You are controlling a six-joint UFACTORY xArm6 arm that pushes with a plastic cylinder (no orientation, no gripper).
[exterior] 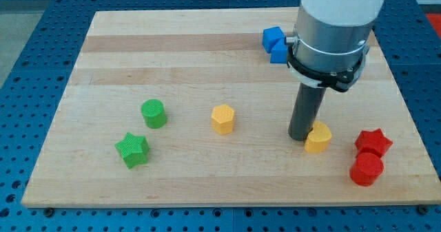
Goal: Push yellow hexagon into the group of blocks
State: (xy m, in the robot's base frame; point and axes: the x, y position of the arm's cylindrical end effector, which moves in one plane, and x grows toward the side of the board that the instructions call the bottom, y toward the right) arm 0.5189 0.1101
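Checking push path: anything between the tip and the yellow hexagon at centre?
Nothing. In the camera view, my tip touches the other yellow block on its left; the wood between it and the yellow hexagon is bare.

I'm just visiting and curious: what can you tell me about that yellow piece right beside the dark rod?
The yellow block is small, matte and plastic-looking, with a heart-like top. It lies flat on the wooden board, towards the view's lower right. My tip stands against its left side. The red star lies apart, to its right.
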